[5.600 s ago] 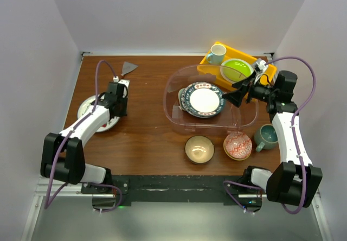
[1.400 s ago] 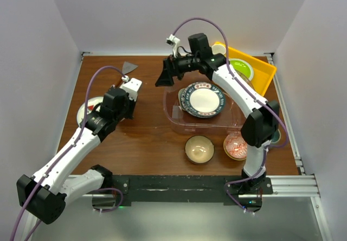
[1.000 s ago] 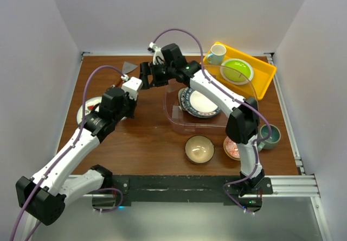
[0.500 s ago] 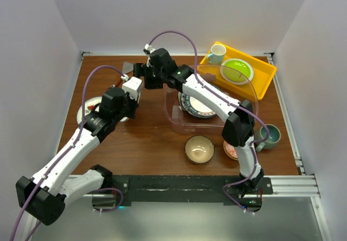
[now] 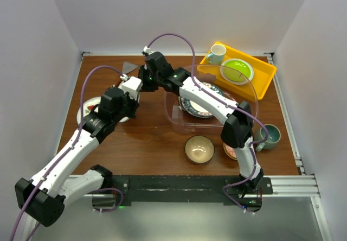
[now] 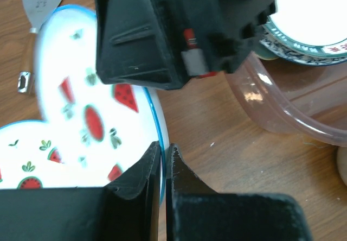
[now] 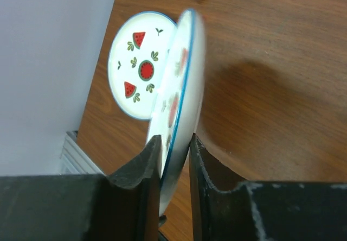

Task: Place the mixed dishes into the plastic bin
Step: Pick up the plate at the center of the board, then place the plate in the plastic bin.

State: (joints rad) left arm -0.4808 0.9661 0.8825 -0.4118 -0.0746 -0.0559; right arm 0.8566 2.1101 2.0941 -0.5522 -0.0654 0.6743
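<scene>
Above the desk [image 5: 152, 138], left side | we have just clamped right hand [image 7: 173, 140] onto white watermelon-print plate [image 7: 181, 73], left hand [image 6: 164, 150] still gripping | handover toward clear plastic bin [image 6: 282, 108]

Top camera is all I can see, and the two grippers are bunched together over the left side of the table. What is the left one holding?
Observer: The left gripper is shut on the rim of a white plate with watermelon marks, held up off the table.
Operator: Does the right one have it too?
Observer: The right gripper has a finger against each face of that plate, which stands on edge.
Operator: So the plate I see under the left arm is another one?
Observer: Yes, a second plate with the same pattern lies flat on the table below.
</scene>
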